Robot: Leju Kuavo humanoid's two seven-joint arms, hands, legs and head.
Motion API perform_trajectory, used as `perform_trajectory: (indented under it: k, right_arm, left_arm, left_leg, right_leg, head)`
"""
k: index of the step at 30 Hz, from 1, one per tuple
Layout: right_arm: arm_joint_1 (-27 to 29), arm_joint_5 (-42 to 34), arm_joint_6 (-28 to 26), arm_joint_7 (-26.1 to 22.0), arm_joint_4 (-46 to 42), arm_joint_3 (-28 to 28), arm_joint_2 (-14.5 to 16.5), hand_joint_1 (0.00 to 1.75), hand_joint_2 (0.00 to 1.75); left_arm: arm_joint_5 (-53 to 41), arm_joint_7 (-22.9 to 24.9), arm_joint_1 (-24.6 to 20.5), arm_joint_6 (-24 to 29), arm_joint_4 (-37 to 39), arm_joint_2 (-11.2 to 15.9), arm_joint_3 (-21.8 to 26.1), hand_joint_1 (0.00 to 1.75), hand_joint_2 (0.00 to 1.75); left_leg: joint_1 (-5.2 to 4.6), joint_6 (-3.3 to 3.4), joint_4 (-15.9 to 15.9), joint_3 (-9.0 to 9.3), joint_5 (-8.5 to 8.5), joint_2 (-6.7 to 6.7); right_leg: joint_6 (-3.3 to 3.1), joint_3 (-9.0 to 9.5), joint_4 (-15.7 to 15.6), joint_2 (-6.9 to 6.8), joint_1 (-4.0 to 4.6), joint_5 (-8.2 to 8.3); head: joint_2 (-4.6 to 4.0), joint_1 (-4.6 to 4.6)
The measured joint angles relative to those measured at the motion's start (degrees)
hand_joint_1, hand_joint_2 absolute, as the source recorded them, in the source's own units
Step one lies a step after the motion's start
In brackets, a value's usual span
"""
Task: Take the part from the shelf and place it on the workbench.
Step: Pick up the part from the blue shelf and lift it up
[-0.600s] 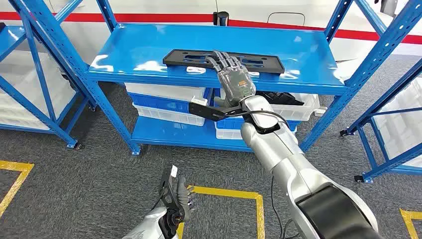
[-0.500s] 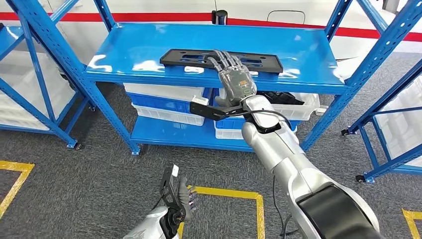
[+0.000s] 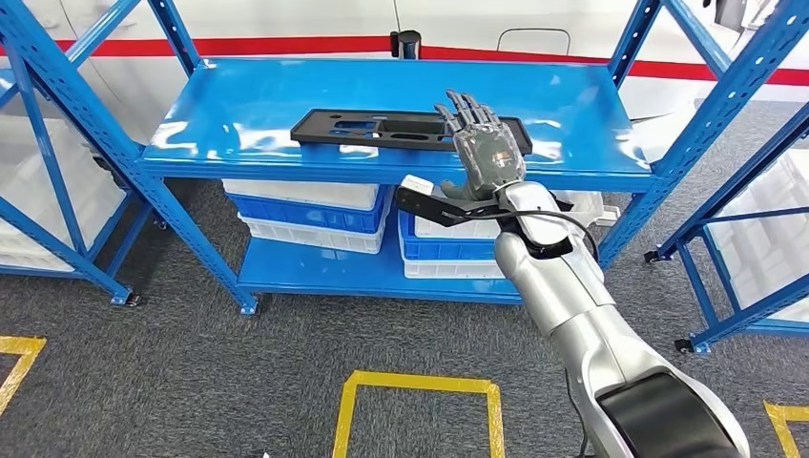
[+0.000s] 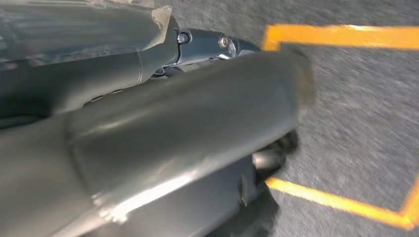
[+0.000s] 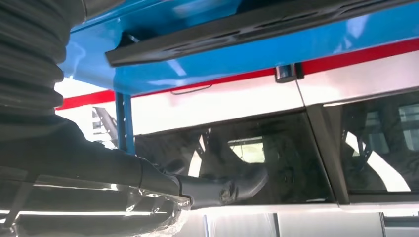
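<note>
I have the right hand (image 3: 488,153) raised at the shelf's (image 3: 238,114) near edge, fingers (image 3: 465,107) spread and empty over the black part's (image 3: 382,129) right end, ready to grasp.

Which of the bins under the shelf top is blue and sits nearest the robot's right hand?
The blue bin on the lower shelf, just below the right hand; the other blue bin lies farther left, under a white one.

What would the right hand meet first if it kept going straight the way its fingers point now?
Probably the white vehicle behind the blue metal shelf: the right hand reaches forward with spread fingers over the part's right end. Whether it touches the part already is unclear; depth is hard to judge.
</note>
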Motion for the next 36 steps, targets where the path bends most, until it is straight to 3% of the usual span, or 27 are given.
perform_trajectory:
  k: [2, 4, 7, 8, 9, 11, 13, 14, 16, 19, 27, 29, 30, 31, 33, 34, 36]
  right_arm:
    - [0.3, 0.0, 0.0, 0.0, -0.7, -0.2, -0.3, 0.00, 1.75]
    - [0.4, 0.1, 0.0, 0.0, -1.2, -0.4, -0.5, 0.00, 1.75]
    - [0.9, 0.1, 0.0, 0.0, -1.5, -0.5, -1.0, 0.00, 1.75]
    - [1.3, 0.1, 0.0, -0.1, -1.5, -0.5, -1.1, 0.00, 1.75]
    - [1.5, 0.1, 0.0, -0.2, -1.5, -0.5, -1.2, 0.00, 1.75]
    - [1.7, 0.1, 0.0, -0.4, -1.6, -0.6, -1.3, 0.00, 1.75]
    - [1.6, 0.1, 0.0, -0.6, -1.8, -0.7, -1.3, 0.00, 1.75]
    - [1.6, 0.1, 0.0, -0.7, -1.8, -0.7, -1.2, 0.00, 1.75]
    - [1.5, 0.1, 0.0, -0.8, -1.9, -0.7, -1.1, 0.00, 1.75]
    - [1.3, 0.0, 0.0, -0.9, -2.1, -0.7, -0.9, 0.00, 1.75]
    - [1.3, 0.0, 0.0, -0.9, -2.3, -0.7, -0.9, 0.00, 1.75]
    - [1.2, 0.0, 0.0, -0.9, -2.3, -0.7, -0.7, 0.00, 1.75]
    - [1.2, 0.0, 0.0, -1.0, -2.3, -0.7, -0.5, 0.00, 1.75]
    - [1.2, 0.0, 0.0, -1.1, -2.3, -0.6, -0.3, 0.00, 1.75]
    - [1.2, 0.0, 0.0, -1.7, -2.1, -0.5, 0.5, 0.00, 1.75]
    - [1.0, 0.0, 0.0, -2.0, -2.0, -0.4, 1.0, 0.00, 1.75]
    - [0.7, 0.0, -0.2, -2.5, -1.5, -0.2, 1.7, 0.00, 1.75]
  left_arm:
    - [0.0, 0.2, 0.4, 0.2, 0.3, 0.3, -0.2, 0.00, 0.00]
    - [0.0, 0.3, 0.7, 0.2, 0.4, 0.6, -0.3, 0.00, 0.00]
    - [0.0, 0.3, 0.7, 0.3, 0.6, 0.7, -0.4, 0.00, 0.00]
    - [0.0, 0.3, 0.8, 0.4, 0.7, 0.7, -0.4, 0.00, 0.00]
    - [0.1, 0.3, 0.9, 0.5, 0.7, 0.7, -0.4, 0.00, 0.00]
    - [0.2, 0.4, 1.0, 0.7, 0.8, 0.7, -0.4, 0.00, 0.00]
    - [0.3, 0.4, 1.0, 0.7, 0.8, 0.7, -0.4, 0.00, 0.00]
    - [0.4, 0.4, 1.0, 0.8, 0.8, 0.7, -0.4, 0.00, 0.00]
    - [0.6, 0.4, 1.0, 0.8, 0.8, 0.6, -0.4, 0.00, 0.00]
    - [0.7, 0.4, 1.1, 0.9, 0.8, 0.9, -0.4, 0.00, 0.00]
    - [0.7, 0.4, 1.1, 1.0, 0.8, 1.0, -0.4, 0.00, 0.00]
    - [0.7, 0.4, 1.1, 1.0, 0.8, 0.8, -0.4, 0.00, 0.00]
    - [0.8, 0.4, 1.2, 1.0, 0.8, 0.8, -0.4, 0.00, 0.00]
    - [0.9, 0.4, 1.2, 1.1, 0.8, 0.8, -0.4, 0.00, 0.00]
    - [1.3, 0.3, 1.2, 1.3, 0.9, 0.8, -0.3, 0.00, 0.00]
    - [1.7, 0.3, 1.2, 1.4, 0.9, 0.8, -0.3, 0.00, 0.00]
    - [2.2, 0.1, 1.2, 1.6, 0.9, 0.8, -0.3, 0.00, 0.00]
  left_leg:
    - [-0.02, 0.31, -0.7, 0.57, -0.15, -0.13]
    - [0.10, 0.84, -1.6, 1.47, -0.11, -0.23]
    - [-0.15, 1.62, -1.9, 2.21, -0.49, -0.47]
    - [-0.31, 1.81, -1.9, 2.38, -0.68, -0.62]
    - [-0.48, 1.92, -1.9, 2.59, -0.88, -0.80]
    - [-0.79, 1.93, -1.8, 3.29, -1.40, -1.09]
    - [-1.08, 1.67, -1.7, 3.85, -2.00, -1.27]
    - [-1.16, 1.48, -1.6, 3.97, -2.24, -1.31]
    - [-1.13, 0.99, -1.6, 4.06, -2.60, -1.35]
    - [-1.02, 0.39, -1.4, 3.92, -3.23, -1.36]
    - [-1.10, 0.05, -0.8, 3.82, -3.64, -1.28]
    - [-0.55, -0.84, 4.7, 1.11, -6.06, -1.02]
    - [0.07, -1.49, 8.6, -1.39, -6.90, -0.79]
    - [0.76, -2.16, 8.3, -1.98, -5.75, -0.53]
    - [1.11, -2.06, 2.5, -0.33, -1.78, -0.37]
    - [0.95, -1.52, -1.8, 1.80, -0.05, -0.41]
    - [0.74, -0.31, -2.4, 2.53, -0.27, -0.46]
  right_leg:
    - [0.63, 0.10, -0.2, -0.22, 0.09, -0.25]
    - [0.71, -1.07, 2.2, -0.43, 0.32, -1.44]
    - [0.01, -7.31, 12.8, -0.51, 0.49, -4.82]
    - [0.05, -9.08, 15.2, -0.51, 0.56, -5.16]
    - [0.24, -9.82, 15.6, -0.51, 0.64, -4.57]
    - [0.69, -7.74, 9.6, -0.52, 0.86, -0.92]
    - [0.32, -4.23, 1.8, -0.50, 1.20, 2.62]
    - [-0.06, -3.21, -0.2, -0.49, 1.34, 3.41]
    - [-0.80, -2.58, -1.0, -0.49, 1.45, 3.60]
    - [-1.40, -1.93, -1.6, -0.48, 0.60, 3.64]
    - [-1.57, -1.55, -1.8, -0.47, 0.46, 3.59]
    - [-1.98, -1.11, -1.8, -0.54, 0.37, 3.30]
    - [-2.05, -0.79, -1.8, -0.55, 0.28, 3.01]
    - [-1.82, -0.11, -1.8, -0.54, 0.14, 2.46]
    - [-0.48, 0.85, -2.0, -0.42, 0.05, 1.37]
    - [0.30, 1.28, -2.2, -0.37, 0.14, 0.93]
    - [0.91, 0.55, -0.6, -0.52, 0.28, -0.10]
  head:
    - [0.00, 0.01]
    - [0.00, 0.12]
    - [0.00, 0.30]
    - [0.00, 0.31]
    - [0.00, 0.33]
    - [0.00, 0.34]
    - [0.00, 0.29]
    - [0.00, 0.25]
    - [0.00, 0.17]
    - [0.00, 0.23]
    - [0.00, 0.20]
    - [0.00, -0.20]
    - [0.00, -0.39]
    - [0.00, -0.58]
    - [0.00, -0.68]
    - [0.00, -0.71]
    - [0.00, -0.66]
